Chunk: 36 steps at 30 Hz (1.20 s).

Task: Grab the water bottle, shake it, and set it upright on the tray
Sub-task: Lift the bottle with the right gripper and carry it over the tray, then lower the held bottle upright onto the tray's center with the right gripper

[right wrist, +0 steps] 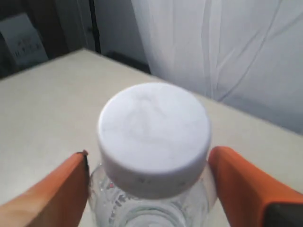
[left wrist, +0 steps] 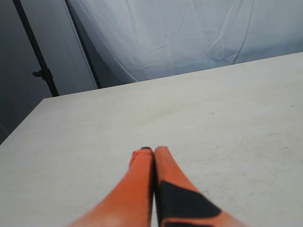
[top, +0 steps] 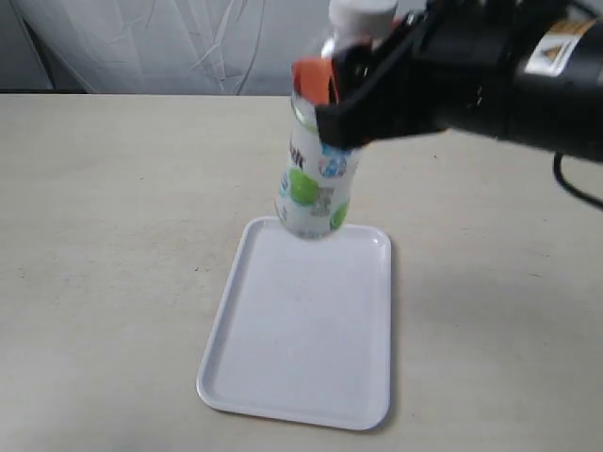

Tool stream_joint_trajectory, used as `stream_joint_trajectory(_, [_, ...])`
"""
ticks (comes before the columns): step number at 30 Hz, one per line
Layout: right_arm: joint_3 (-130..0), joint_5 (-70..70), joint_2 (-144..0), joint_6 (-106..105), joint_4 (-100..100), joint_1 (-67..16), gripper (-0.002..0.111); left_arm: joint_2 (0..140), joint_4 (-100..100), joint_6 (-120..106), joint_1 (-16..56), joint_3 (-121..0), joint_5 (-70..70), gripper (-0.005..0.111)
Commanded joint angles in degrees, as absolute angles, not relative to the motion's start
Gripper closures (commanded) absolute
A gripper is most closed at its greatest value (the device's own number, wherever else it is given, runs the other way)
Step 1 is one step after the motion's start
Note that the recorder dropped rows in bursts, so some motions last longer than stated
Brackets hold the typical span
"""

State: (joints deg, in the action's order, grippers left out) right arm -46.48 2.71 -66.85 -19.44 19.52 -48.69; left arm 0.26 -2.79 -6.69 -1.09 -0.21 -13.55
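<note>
The water bottle (top: 316, 179), clear with a white cap and lime-printed label, hangs upright and slightly tilted above the far end of the white tray (top: 301, 377). My right gripper (top: 325, 89) is shut on its shoulder just below the cap; the exterior view does not settle whether the base touches the tray. In the right wrist view the white cap of the water bottle (right wrist: 154, 135) fills the middle between the orange fingers (right wrist: 57, 189) of my right gripper (right wrist: 149, 189). My left gripper (left wrist: 154, 151) is shut and empty over bare tabletop, out of the exterior view.
The beige table (top: 104, 207) stretches around the tray. A white curtain (top: 188, 42) hangs behind the far edge. A dark stand (left wrist: 40, 61) rises past the table's corner in the left wrist view.
</note>
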Motion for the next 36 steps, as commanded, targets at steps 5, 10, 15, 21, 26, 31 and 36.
stream_joint_trajectory(5, [-41.9,-2.4,-71.8,-19.5,19.9,-48.6,0.109,0.0,-2.6,-6.5,-1.1,0.0,-13.3,0.106])
stream_joint_trajectory(10, [-46.1,-1.9,-65.8,-19.5,19.9,-48.6,0.109,0.0,-2.6,-6.5,-1.1,0.0,-13.3,0.106])
stream_joint_trajectory(15, [-47.8,-0.5,-61.9,-19.5,19.9,-48.6,0.109,0.0,-2.6,-6.6,-1.1,0.0,-13.3,0.106])
stream_joint_trajectory(21, [-45.0,3.3,-69.1,-19.5,19.9,-48.7,0.109,0.0,-2.6,-6.6,-1.1,0.0,-13.3,0.106])
stream_joint_trajectory(26, [-44.3,1.7,-73.6,-19.5,21.2,-49.6,0.109,0.0,-2.6,-6.4,-1.1,0.0,-13.3,0.106])
stream_joint_trajectory(31, [-44.5,-1.9,-72.2,-19.4,22.7,-54.6,0.109,0.0,-2.6,-6.4,-1.1,0.0,-13.3,0.106])
stream_joint_trajectory(36, [-44.5,-3.4,-73.5,-19.7,22.6,-56.9,0.109,0.0,-2.6,-6.4,-1.1,0.0,-13.3,0.106])
